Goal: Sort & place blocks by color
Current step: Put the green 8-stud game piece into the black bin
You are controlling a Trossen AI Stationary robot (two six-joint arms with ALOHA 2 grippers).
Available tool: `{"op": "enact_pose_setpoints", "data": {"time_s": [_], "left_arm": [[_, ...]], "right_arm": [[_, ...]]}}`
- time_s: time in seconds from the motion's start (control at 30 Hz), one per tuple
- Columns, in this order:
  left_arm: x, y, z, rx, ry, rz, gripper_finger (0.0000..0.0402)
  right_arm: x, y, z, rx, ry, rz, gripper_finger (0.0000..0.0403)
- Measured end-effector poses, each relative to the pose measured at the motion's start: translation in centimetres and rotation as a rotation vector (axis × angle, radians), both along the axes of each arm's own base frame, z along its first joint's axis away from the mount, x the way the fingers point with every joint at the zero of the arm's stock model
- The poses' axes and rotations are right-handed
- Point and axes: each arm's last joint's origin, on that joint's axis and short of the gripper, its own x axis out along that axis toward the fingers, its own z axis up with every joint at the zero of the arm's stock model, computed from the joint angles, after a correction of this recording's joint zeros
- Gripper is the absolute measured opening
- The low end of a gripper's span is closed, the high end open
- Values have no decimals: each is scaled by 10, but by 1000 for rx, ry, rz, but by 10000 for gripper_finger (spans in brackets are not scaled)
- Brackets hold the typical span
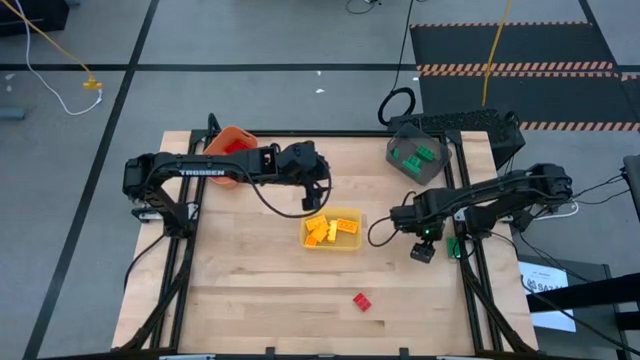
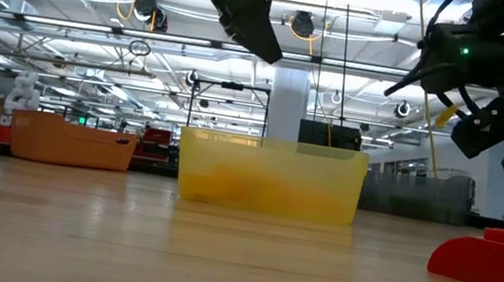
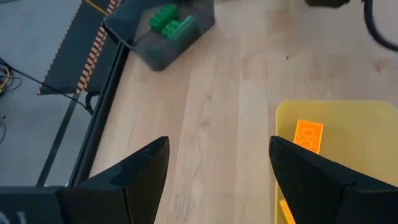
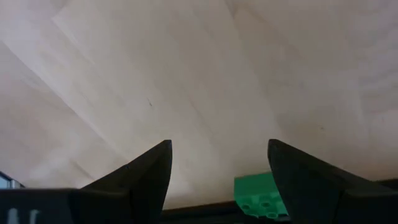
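My left gripper [image 1: 318, 195] hangs open in the air by the far left corner of the yellow bin [image 1: 352, 247]; in its wrist view the open fingers [image 3: 217, 140] frame bare wood. Several yellow and orange blocks [image 1: 325, 229] lie in that bin. My right gripper [image 1: 424, 250] is open near the table's right edge, raised off the wood [image 2: 499, 98]. A green block [image 1: 452, 247] lies flat on the table just to its right and shows between its fingers [image 4: 261, 193] without touching them. A red block [image 1: 362, 301] lies flat toward the near edge.
A dark grey bin [image 1: 395, 158] holding green blocks [image 3: 171, 22] stands at the far right corner. An orange bin [image 1: 232, 140] sits at the far left, under my left arm. Bare wood stretches across the table's near half [image 1: 260, 300].
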Motion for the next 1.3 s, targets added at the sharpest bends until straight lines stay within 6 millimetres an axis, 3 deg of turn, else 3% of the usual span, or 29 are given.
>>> {"op": "enact_pose_setpoints", "data": {"time_s": [0.3,0.57,0.77,1.03,1.3], "left_arm": [[4,-7,3,-6,-47,-41,274],[4,-8,3,-6,-45,-43,273],[4,-8,3,-6,-44,-43,274],[4,-8,3,-6,-44,-43,274],[2,-8,0,-14,-10,-40,274]], "right_arm": [[-13,-1,3,-11,143,3,254],[-7,3,-10,-37,235,26,254],[-2,10,-22,16,340,168,254],[13,11,-11,-4,446,320,254],[10,14,-21,0,552,348,254]]}}
